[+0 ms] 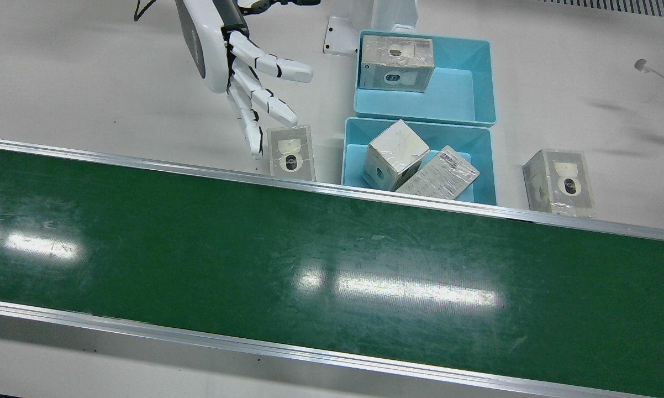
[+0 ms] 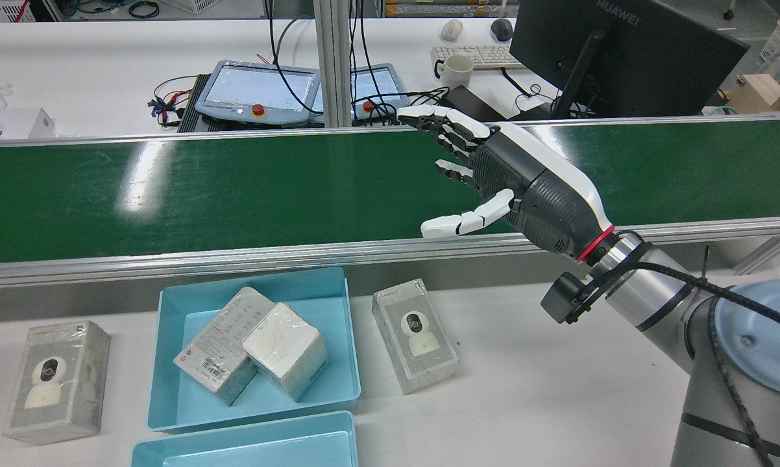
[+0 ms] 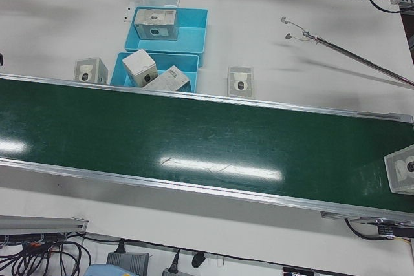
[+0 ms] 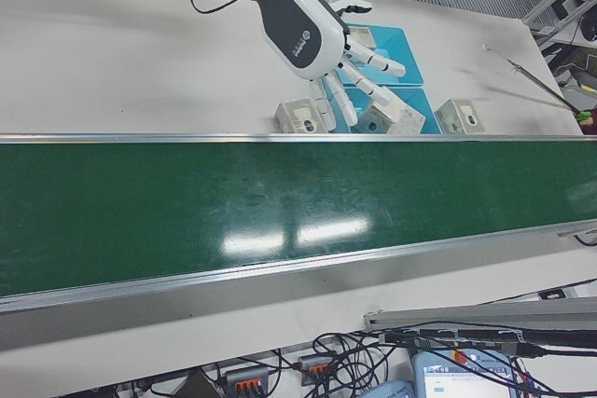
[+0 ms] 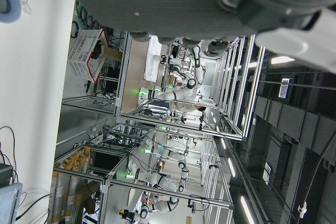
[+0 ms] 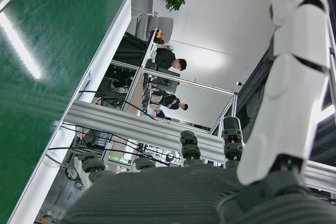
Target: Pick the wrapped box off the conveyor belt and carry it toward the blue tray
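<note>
A wrapped box with a camera picture lies on the green conveyor belt, at the far right end of the left-front view. Two blue trays stand on the table beside the belt: the nearer one holds two wrapped boxes, the farther one holds one. My right hand is open and empty, with spread fingers above the table near the belt's rail. Its fingertips hover over another wrapped box lying beside the nearer tray. My left hand shows only as a dark palm in its own view.
Another wrapped box lies on the table on the trays' other side. A thin rod reaches over the table. Teach pendants and a monitor stand beyond the belt. The belt's aluminium rails border it.
</note>
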Motion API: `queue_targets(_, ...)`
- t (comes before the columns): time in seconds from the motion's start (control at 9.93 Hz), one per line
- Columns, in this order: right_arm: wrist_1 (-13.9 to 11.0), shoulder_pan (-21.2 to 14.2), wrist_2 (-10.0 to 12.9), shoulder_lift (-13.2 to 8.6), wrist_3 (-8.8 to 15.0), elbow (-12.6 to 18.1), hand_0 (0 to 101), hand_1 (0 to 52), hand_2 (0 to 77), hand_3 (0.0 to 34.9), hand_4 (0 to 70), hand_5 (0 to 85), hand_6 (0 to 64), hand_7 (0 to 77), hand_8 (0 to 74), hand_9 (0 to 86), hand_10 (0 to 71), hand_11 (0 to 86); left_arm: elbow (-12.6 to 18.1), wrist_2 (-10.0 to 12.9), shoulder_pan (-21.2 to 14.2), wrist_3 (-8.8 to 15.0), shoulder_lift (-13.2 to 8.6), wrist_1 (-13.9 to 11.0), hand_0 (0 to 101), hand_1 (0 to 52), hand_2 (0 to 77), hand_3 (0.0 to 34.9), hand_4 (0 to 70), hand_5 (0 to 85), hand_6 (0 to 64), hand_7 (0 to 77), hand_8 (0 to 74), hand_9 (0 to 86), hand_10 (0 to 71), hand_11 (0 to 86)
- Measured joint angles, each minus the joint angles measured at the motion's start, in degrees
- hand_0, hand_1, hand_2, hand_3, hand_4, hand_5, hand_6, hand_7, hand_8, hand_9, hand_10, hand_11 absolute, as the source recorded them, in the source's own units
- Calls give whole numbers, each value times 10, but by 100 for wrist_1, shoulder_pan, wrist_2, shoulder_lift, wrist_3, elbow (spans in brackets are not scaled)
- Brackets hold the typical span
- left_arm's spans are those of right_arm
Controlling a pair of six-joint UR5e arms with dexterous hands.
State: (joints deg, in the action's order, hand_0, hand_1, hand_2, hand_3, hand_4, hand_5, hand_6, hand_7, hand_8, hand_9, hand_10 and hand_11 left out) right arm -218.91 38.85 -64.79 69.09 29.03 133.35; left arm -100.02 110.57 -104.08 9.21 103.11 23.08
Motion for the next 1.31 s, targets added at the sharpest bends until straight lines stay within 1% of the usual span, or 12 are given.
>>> queue_targets(0.1, -6, 142, -78, 89, -51, -24, 431, 120, 175, 302, 60, 164, 0, 87, 0, 11, 33, 54, 0, 0, 0, 0, 0, 0, 0, 0, 11, 0, 0, 5, 0, 5, 5, 0, 5, 0)
queue_targets(0.2, -9, 241, -120, 122, -74, -47, 431, 120, 175, 302, 60, 164, 0, 87, 0, 11, 33, 54, 0, 0, 0, 0, 0, 0, 0, 0, 11, 0, 0, 5, 0, 5, 5, 0, 5, 0)
queue_targets(0.3, -9, 286, -138, 107, -86, -86, 450, 131, 175, 301, 60, 158, 0, 87, 0, 11, 33, 54, 0, 0, 0, 0, 0, 0, 0, 0, 11, 0, 0, 5, 0, 5, 5, 0, 0, 0)
queue_targets(0.6, -4, 292, -143, -164, -143, -206, 447, 131, 175, 301, 76, 175, 0, 104, 0, 11, 33, 54, 0, 0, 0, 0, 0, 0, 0, 0, 11, 0, 0, 5, 0, 5, 5, 0, 5, 0)
queue_targets(0.7, -3, 284, -141, -217, -187, -202, 447, 131, 185, 301, 76, 196, 0, 114, 0, 11, 33, 54, 0, 0, 0, 0, 0, 0, 0, 0, 5, 0, 0, 5, 0, 5, 0, 5, 0, 0)
queue_targets(0.81, -6, 293, -134, -200, -286, -174, 446, 131, 185, 302, 76, 196, 0, 114, 0, 11, 33, 54, 0, 0, 0, 0, 0, 0, 0, 0, 11, 0, 0, 5, 0, 5, 5, 5, 0, 0)
queue_targets(0.91, -8, 308, -127, -129, -396, -147, 446, 131, 185, 302, 76, 196, 0, 114, 0, 11, 33, 54, 0, 0, 0, 0, 0, 0, 0, 0, 11, 0, 0, 5, 0, 5, 5, 5, 0, 0)
queue_targets(1.01, -10, 350, -125, -26, -493, -128, 448, 131, 175, 301, 65, 164, 0, 114, 0, 11, 22, 38, 0, 0, 0, 0, 0, 0, 0, 0, 5, 0, 0, 5, 0, 5, 5, 0, 5, 0)
queue_targets(1.11, -11, 445, -131, 72, -554, -123, 448, 131, 175, 301, 65, 164, 0, 114, 0, 11, 22, 38, 0, 0, 0, 0, 0, 0, 0, 0, 11, 0, 0, 5, 0, 5, 5, 0, 5, 0)
queue_targets(1.21, -14, 597, -140, 144, -588, -140, 441, 104, 158, 301, 65, 153, 0, 98, 0, 11, 22, 38, 0, 0, 0, 0, 0, 0, 0, 0, 11, 0, 0, 5, 0, 5, 5, 0, 5, 0)
queue_targets(1.31, -49, 772, -145, 192, -610, -180, 434, 87, 109, 302, 65, 125, 0, 98, 0, 11, 22, 33, 0, 0, 0, 0, 0, 0, 0, 0, 5, 0, 0, 5, 0, 5, 5, 0, 5, 0)
